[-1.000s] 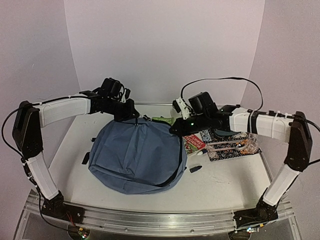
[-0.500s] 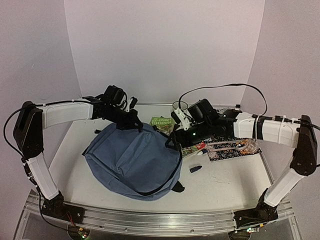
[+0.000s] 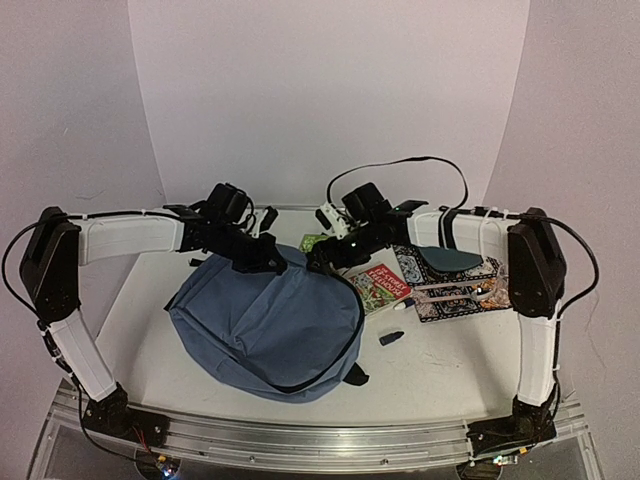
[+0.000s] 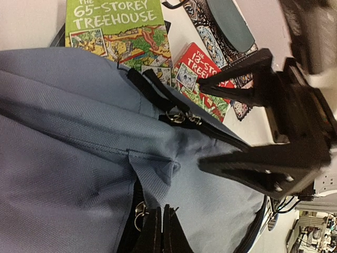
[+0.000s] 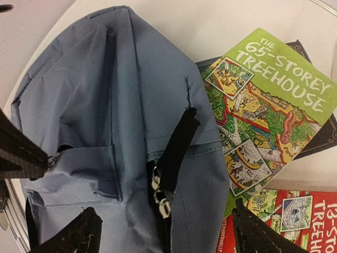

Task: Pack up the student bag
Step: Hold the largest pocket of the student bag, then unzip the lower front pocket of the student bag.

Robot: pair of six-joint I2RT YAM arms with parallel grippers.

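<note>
The student bag [image 3: 270, 325] is slate-blue and lies flat mid-table, its top toward the back. My left gripper [image 3: 271, 263] is shut at the bag's top edge, pinching fabric beside a metal zipper ring [image 4: 139, 211]; in the left wrist view its closed tips [image 4: 158, 212] rest on the bag [image 4: 68, 137]. My right gripper [image 3: 322, 258] hangs open just above the bag's top. In the right wrist view its tips straddle the bag [image 5: 105, 95] and the paired zipper pulls [image 5: 160, 196] under a black strap tab [image 5: 178, 138]. Nothing sits between its fingers [image 5: 79, 232].
A green "65-Storey Treehouse" book [image 5: 266, 92] lies behind the bag's top, and a red "13-Storey Treehouse" book [image 3: 381, 285] to its right. Further right are a patterned case [image 3: 455, 290] with pens and a teal item [image 3: 446, 257]. A small black object [image 3: 392, 338] lies beside the bag.
My right gripper has opened and swung left over the bag's top. The bag has slid left and settled flatter, with my left gripper still shut on it.
</note>
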